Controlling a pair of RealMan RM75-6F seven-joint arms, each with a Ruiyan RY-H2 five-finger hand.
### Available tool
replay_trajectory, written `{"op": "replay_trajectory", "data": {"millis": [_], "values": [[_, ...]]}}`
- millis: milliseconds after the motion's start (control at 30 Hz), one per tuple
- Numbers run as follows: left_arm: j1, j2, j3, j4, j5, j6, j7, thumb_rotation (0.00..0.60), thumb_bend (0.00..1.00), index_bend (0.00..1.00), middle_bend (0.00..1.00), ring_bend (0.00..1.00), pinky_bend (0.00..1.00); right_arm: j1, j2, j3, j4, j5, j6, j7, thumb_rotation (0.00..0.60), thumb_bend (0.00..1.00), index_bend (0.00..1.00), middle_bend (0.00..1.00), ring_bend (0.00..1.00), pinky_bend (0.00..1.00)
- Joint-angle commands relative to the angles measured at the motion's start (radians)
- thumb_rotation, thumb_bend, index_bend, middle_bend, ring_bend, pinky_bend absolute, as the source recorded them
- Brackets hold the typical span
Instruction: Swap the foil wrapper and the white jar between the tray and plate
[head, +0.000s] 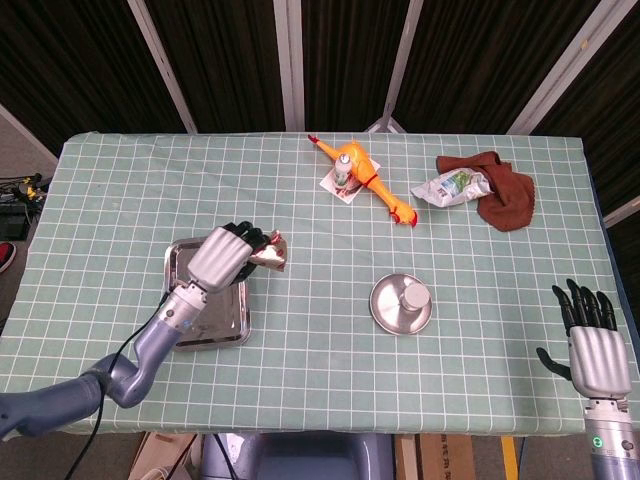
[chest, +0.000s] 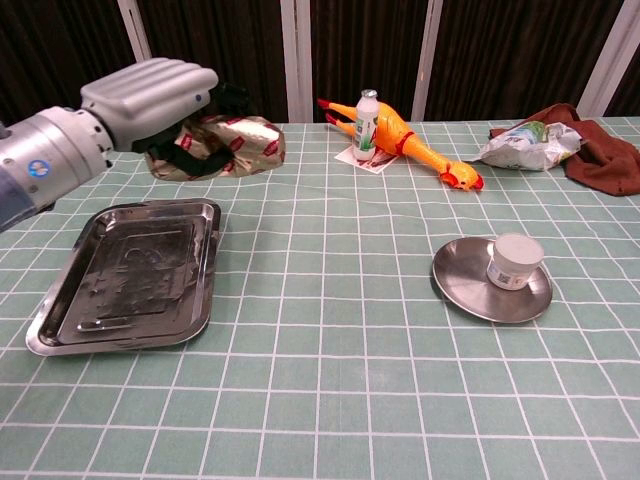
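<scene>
**Foil wrapper held up off the tray, jar on the plate**

Foil wrapper (chest: 222, 143) is clear of the tray (chest: 60, 325), gripped in the left hand (chest: 150, 95), whose dark fingers wrap under and around the crumpled packet. In the head view the wrapper (head: 270, 254) hangs just past the tray's edge (head: 168, 262) on the side facing the plate. The tray has nothing in it. The white jar (chest: 515, 261) stands upright on the plate (chest: 455, 283), well apart from the tray across open desk (chest: 330, 400). The right hand (head: 597, 352) waits at the desk's near corner on the plate's side, fingers spread and holding nothing.

My reading is that the plate is occupied, so the wrapper cannot go straight there. If it is lowered onto the plate with the jar in place, it could knock the jar over or slide off the shallow rim. Parking it on the desk beside the plate looks safer, though a crinkled foil packet may spring open or shift when released. The grip also seems to catch only one end of the packet; a fast swing could let it slip. The rubber chicken (chest: 420, 150), the small bottle (chest: 367, 122), the crumpled bag (chest: 525, 143) and the brown cloth (chest: 600, 155) lie far behind the plate, out of the likely path.
</scene>
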Motion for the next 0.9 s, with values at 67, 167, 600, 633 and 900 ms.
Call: {"op": "replay_trajectory", "data": {"millis": [67, 167, 600, 633, 900], "values": [[-0.115, -0.123, -0.024, 0.205, 0.014, -0.098, -0.062, 0.6, 0.58, 0.42, 0.4, 0.33, 0.55, 0.002, -0.009, 0.007, 0.014, 0.013, 0.0, -0.011, 0.6, 0.21, 0.11, 0.04, 0.0, 0.0], [-0.159, -0.194, -0.025, 0.323, 0.014, -0.125, -0.132, 0.6, 0.57, 0.42, 0.4, 0.33, 0.55, 0.002, -0.016, 0.013, 0.023, 0.02, 0.005, -0.026, 0.6, 0.21, 0.11, 0.04, 0.0, 0.0], [-0.25, -0.457, 0.051, 0.801, 0.04, -0.234, -0.426, 0.6, 0.38, 0.35, 0.21, 0.14, 0.33, 0.01, -0.04, 0.034, 0.071, 0.065, -0.009, -0.054, 0.6, 0.21, 0.11, 0.04, 0.0, 0.0], [-0.252, -0.464, 0.055, 0.817, 0.038, -0.251, -0.432, 0.6, 0.33, 0.32, 0.16, 0.1, 0.29, 0.01, -0.041, 0.034, 0.073, 0.066, -0.009, -0.053, 0.6, 0.21, 0.11, 0.04, 0.0, 0.0], [-0.262, -0.412, 0.013, 0.718, -0.004, -0.186, -0.468, 0.6, 0.22, 0.25, 0.04, 0.0, 0.18, 0.011, -0.044, 0.031, 0.072, 0.059, -0.011, -0.047, 0.6, 0.21, 0.11, 0.04, 0.0, 0.0]]}}
